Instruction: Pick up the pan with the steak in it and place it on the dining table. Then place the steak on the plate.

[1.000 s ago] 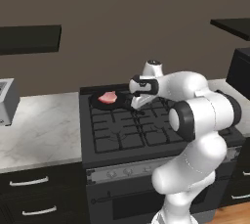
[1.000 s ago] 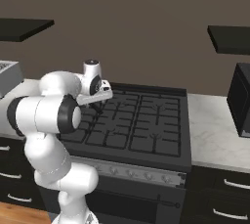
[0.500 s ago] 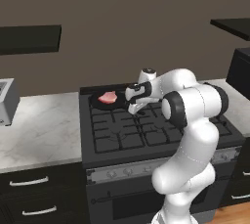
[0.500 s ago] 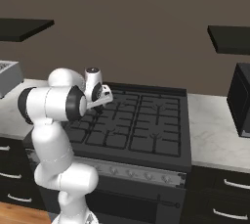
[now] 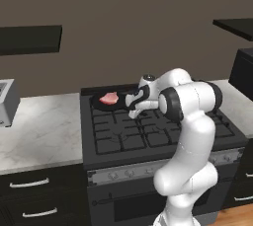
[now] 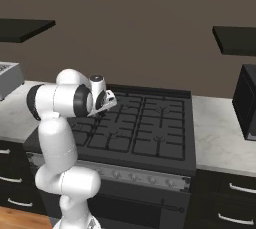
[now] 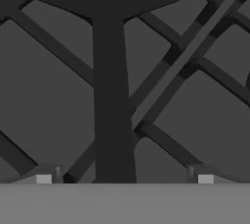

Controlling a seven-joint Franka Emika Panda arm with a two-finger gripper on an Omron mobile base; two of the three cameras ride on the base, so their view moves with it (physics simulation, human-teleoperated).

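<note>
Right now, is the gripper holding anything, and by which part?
Nothing is held. The open gripper straddles the pan handle, one fingertip on each side, not closed.

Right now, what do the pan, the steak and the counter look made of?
Pan: matte black, likely metal or coated metal; no shine, and its thin straight handle is equally dull. Steak: raw meat, pink-red with paler edges. Counter: polished stone look, white-grey marbled veining. All rendered, so these are appearances only.

No text, label, brand, number or sign can be read in any of the views.
</note>
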